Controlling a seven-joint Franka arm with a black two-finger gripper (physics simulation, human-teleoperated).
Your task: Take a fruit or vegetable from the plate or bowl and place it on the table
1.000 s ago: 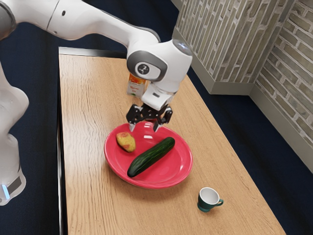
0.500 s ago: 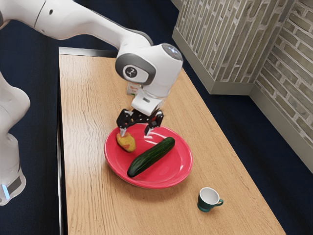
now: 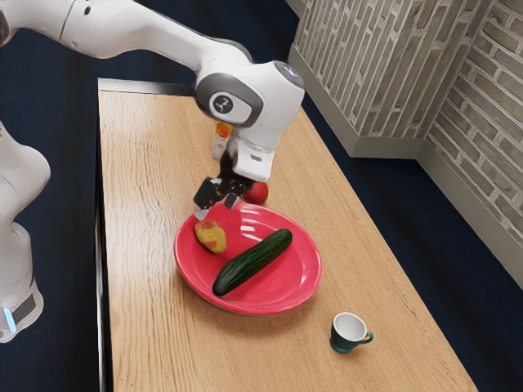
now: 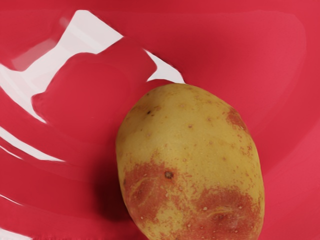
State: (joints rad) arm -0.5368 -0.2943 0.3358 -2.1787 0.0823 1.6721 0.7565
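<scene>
The wide red plate (image 3: pixel 286 282) lies under and in front of the hand (image 3: pixel 216 209), which hangs low over its rim with its fingers apart and nothing clamped between them. In the plate, just below the hand, is the potato (image 3: pixel 211 238), yellow with reddish patches; the wrist view has it close up, resting on the glossy red surface. The cucumber (image 3: pixel 253 261) lies in the same plate, farther from the hand than the potato. Beyond the plate from the hand, well apart, a small green cup (image 3: pixel 349 328) with a white inside stands upright. Just beside the hand is a round red thing (image 3: pixel 258 193), partly hidden; behind the hand stands a white-and-orange container (image 3: pixel 219 147). All rest on a light wood-grain worktop (image 3: pixel 147 261), with dark blue floor (image 3: pixel 65 163) around it and a brick wall (image 3: pixel 482 106) towards the exterior view's right.
</scene>
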